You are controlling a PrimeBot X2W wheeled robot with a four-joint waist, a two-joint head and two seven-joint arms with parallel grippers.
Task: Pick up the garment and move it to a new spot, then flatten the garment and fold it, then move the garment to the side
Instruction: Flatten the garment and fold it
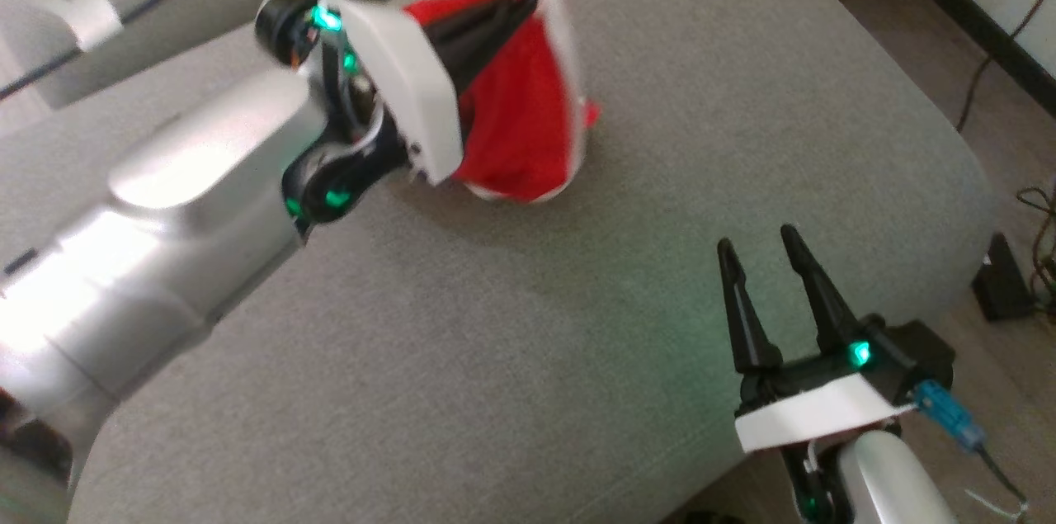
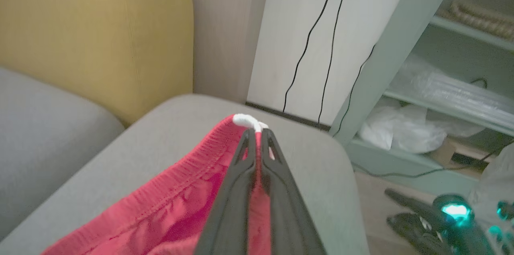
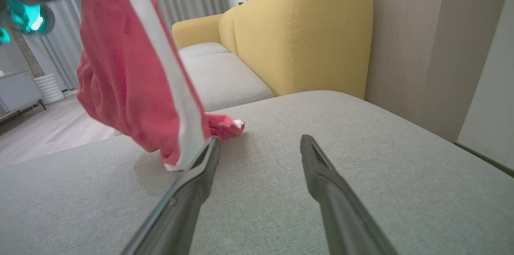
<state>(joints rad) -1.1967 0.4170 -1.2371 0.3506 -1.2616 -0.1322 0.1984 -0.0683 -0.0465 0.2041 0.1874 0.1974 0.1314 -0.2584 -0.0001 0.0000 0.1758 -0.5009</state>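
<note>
The garment (image 1: 520,111) is red cloth with white trim, and it hangs lifted above the grey cushion (image 1: 577,342), its lower end still brushing the fabric. My left gripper (image 1: 516,0) is shut on its white-edged corner; in the left wrist view the two fingers (image 2: 257,142) pinch the garment (image 2: 168,211) by the trim. From the right wrist view the garment (image 3: 124,78) dangles at the left, one corner resting on the cushion (image 3: 321,118). My right gripper (image 1: 759,247) stands open and holds nothing, low at the cushion's near right, pointing toward the cloth; the same gripper (image 3: 259,144) shows its fingers spread.
A yellow sofa back (image 3: 305,30) rises behind the cushion, with another grey seat (image 3: 225,78) beside it. Cables (image 2: 317,54) hang down a pale wall panel. Shelves with plastic bags (image 2: 401,130) stand off the cushion's end. Floor and cords (image 1: 1023,177) lie right of the cushion's edge.
</note>
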